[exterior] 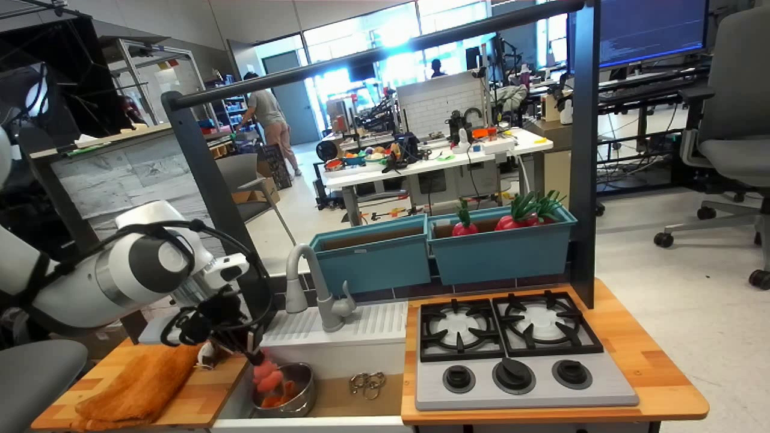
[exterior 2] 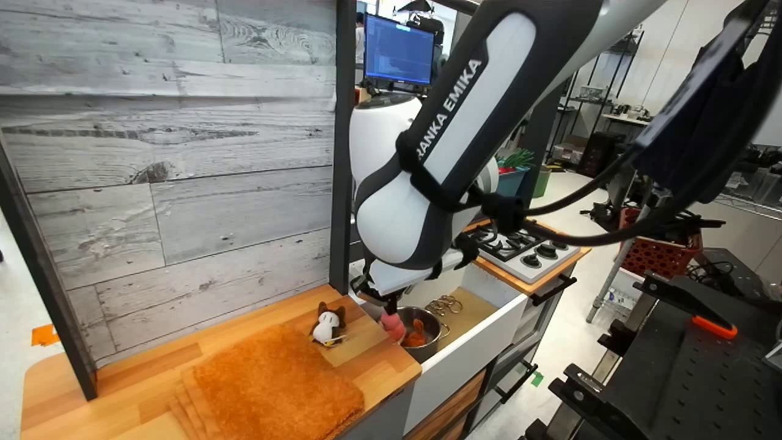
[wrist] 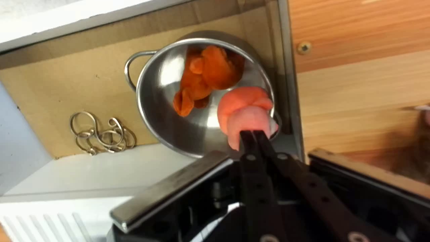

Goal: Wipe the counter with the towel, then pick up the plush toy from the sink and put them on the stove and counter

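A person (exterior: 269, 111) stands far back in a bright room, well behind the light-brown wooden surface (exterior: 652, 368) that flanks a white sink (exterior: 337, 359) on both sides. The hand (wrist: 253, 131) points down over the sink, its two fingertips almost together, gripping the pink plush toy (wrist: 245, 102) by one end. The toy hangs directly beneath the tips, at the rim of a metal pot (wrist: 188, 134), on the side toward the towel (whether it touches the rim, I cannot tell). Inside the pot, near the pink one, lies an orange plush toy (wrist: 205, 77). Metal rings (exterior: 373, 382) lie on the sink's brown bottom, apart from the pot. The orange towel (exterior 2: 275, 379) rests on the surface beside the sink, a brown-and-white plush toy (exterior 2: 328, 324) next to it. The stove (exterior: 430, 385) sits beyond the sink, well apart from the hand.
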### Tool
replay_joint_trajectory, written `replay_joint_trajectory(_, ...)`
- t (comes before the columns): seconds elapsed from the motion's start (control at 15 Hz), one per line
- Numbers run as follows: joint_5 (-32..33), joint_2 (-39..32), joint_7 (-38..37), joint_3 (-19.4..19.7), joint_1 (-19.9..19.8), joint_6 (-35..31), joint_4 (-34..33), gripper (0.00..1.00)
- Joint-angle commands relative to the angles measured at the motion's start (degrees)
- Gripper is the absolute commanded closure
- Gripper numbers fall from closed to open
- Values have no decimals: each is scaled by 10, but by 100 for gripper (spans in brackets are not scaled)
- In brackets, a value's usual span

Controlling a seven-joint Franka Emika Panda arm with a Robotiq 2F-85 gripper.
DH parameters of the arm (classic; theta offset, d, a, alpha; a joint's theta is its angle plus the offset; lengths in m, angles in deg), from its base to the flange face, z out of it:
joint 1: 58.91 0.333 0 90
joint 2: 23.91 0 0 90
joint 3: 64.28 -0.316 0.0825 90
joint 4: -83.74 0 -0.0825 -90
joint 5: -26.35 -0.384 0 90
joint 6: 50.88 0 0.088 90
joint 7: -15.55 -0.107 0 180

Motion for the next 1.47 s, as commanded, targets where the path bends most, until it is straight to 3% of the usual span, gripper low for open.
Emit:
replay_joint_trajectory(0.0,51,106,-18,55,59,-61,136,99)
replay_joint_trajectory(0.2,71,181,-36,100,94,-78,218,99)
replay_joint_trajectory(0.33,71,241,-34,110,94,-78,270,99)
replay_joint_trajectory(0.53,53,340,-25,94,59,-88,331,99)
replay_joint_trajectory(0.73,58,421,-68,121,49,-91,364,99)
replay_joint_trajectory(0.93,70,480,-108,136,9,-65,355,99)
replay_joint_trajectory(1.13,78,490,-162,134,-45,-68,323,99)
replay_joint_trajectory(1.2,59,482,-171,170,-22,-77,316,99)
replay_joint_trajectory(1.4,45,427,-239,192,-37,-87,277,99)
